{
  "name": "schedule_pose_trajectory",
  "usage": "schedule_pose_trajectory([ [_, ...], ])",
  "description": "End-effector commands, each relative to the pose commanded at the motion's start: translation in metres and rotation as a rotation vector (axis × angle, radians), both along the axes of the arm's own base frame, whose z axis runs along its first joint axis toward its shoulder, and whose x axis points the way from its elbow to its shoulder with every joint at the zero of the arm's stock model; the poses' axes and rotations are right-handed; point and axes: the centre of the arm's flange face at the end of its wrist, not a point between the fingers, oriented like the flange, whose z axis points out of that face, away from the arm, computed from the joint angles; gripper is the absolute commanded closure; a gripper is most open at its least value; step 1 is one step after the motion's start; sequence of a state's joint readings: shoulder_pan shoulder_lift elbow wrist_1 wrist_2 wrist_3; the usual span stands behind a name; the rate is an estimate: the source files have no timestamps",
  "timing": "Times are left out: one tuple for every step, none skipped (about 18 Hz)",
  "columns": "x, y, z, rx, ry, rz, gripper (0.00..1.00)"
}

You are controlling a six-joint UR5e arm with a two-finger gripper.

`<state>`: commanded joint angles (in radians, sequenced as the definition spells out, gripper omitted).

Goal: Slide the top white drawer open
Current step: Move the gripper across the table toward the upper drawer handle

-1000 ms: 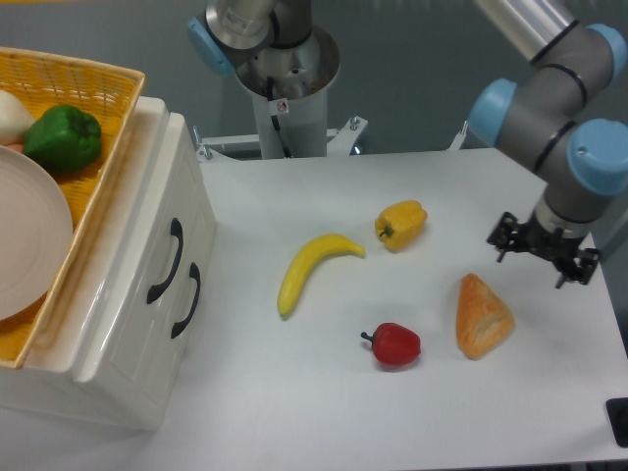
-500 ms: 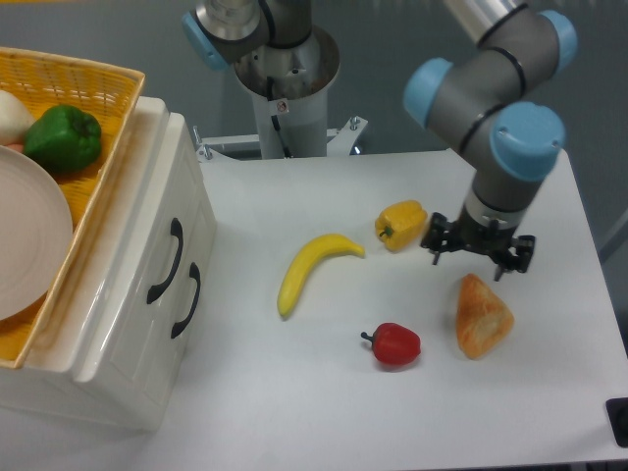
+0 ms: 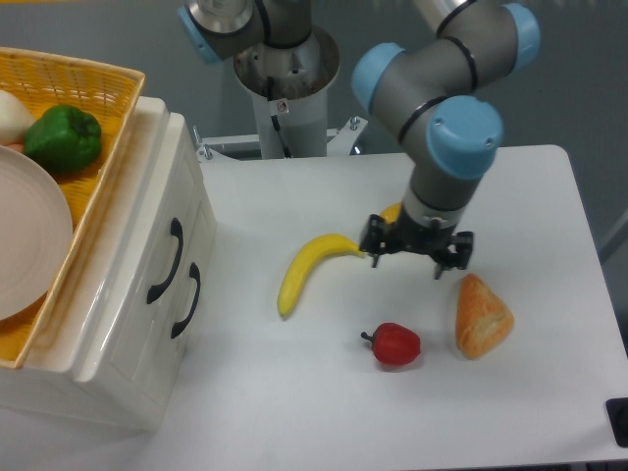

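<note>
- We are on the approach; our gripper (image 3: 416, 257), fingers spread and empty, hangs to the right of the banana (image 3: 310, 267)
- Next we reach left to the top white drawer (image 3: 147, 245); grasp its handle (image 3: 165, 260)

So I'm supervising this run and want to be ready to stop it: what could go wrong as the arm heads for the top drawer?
The gripper hangs low near the banana, which lies between it and the cabinet; a low sweep could knock the banana. The two black handles sit close together, so it might catch the lower handle instead of the top white drawer's handle. The yellow wicker basket overhangs the cabinet top and could be bumped.
</note>
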<state>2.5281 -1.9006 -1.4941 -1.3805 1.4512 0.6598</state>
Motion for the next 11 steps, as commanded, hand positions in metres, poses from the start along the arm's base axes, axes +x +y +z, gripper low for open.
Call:
schedule_pose_trajectory([
  [0.008, 0.005, 0.004, 0.004, -0.011, 0.007, 0.00],
  [0.016, 0.009, 0.006, 0.010, -0.029, 0.011, 0.00],
  [0.023, 0.015, 0.007, 0.015, -0.051, 0.012, 0.00],
  [0.030, 0.020, 0.008, 0.021, -0.069, 0.012, 0.00],
  [0.036, 0.026, 0.011, 0.030, -0.081, 0.015, 0.00],
  [0.044, 0.033, 0.014, 0.038, -0.086, 0.015, 0.00],
  [0.051, 0.040, 0.017, 0.046, -0.089, 0.015, 0.00],
  [0.058, 0.047, 0.021, 0.051, -0.088, 0.018, 0.00],
  [0.066, 0.053, 0.023, 0.056, -0.091, 0.016, 0.00],
  [0.073, 0.059, 0.025, 0.065, -0.097, 0.011, 0.00],
  [0.079, 0.063, 0.025, 0.073, -0.106, 0.002, 0.00],
])
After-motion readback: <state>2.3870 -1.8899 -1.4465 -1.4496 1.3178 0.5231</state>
